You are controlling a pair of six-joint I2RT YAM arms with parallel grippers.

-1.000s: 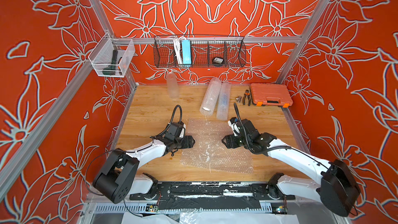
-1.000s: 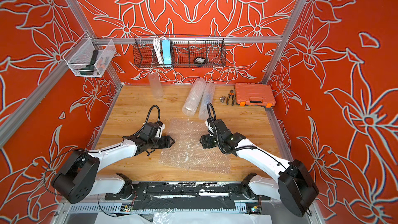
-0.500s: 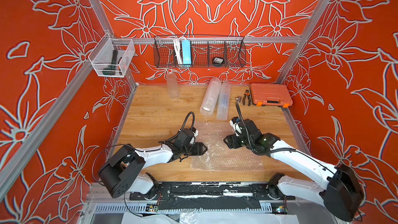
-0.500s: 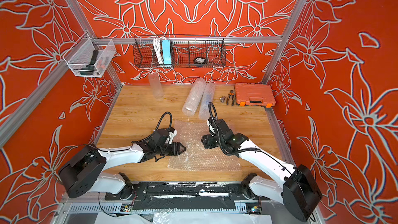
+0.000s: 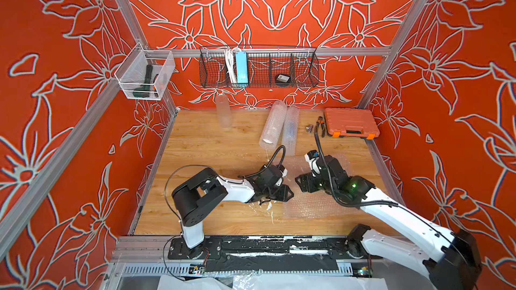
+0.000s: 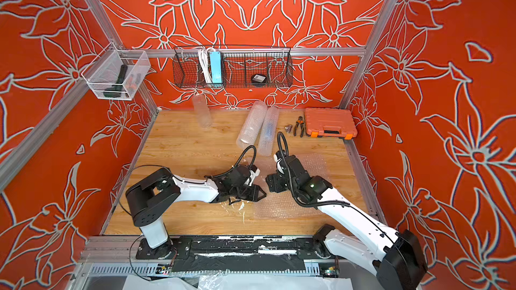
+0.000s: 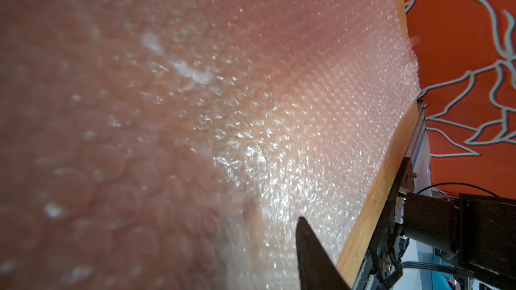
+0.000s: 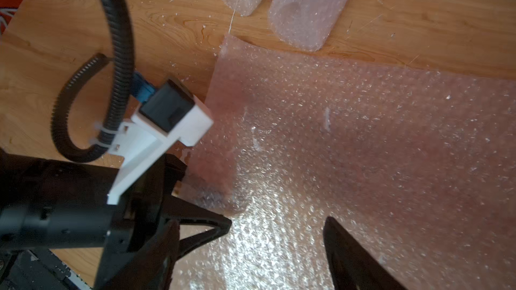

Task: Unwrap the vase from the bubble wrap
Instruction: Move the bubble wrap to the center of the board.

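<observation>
One flat bubble wrap sheet (image 5: 321, 205) lies on the table between the arms. Left gripper (image 5: 289, 193) meets its edge, pinching or not I cannot tell; right gripper (image 5: 301, 184) hovers spread. Next, probably: left gripper opens again.

On table (image 5: 209, 149), front right: flat bubble wrap sheet (image 5: 315, 205). Just behind it: two bubble wrap rolls (image 5: 272, 126), side by side (touching or nearly). Left of rolls, at back: upright bottle (image 5: 223, 114). Back right corner: toolbox (image 5: 351, 122), pliers (image 5: 320, 126) just left of it. On back wall above: wire basket (image 5: 215, 71).
</observation>
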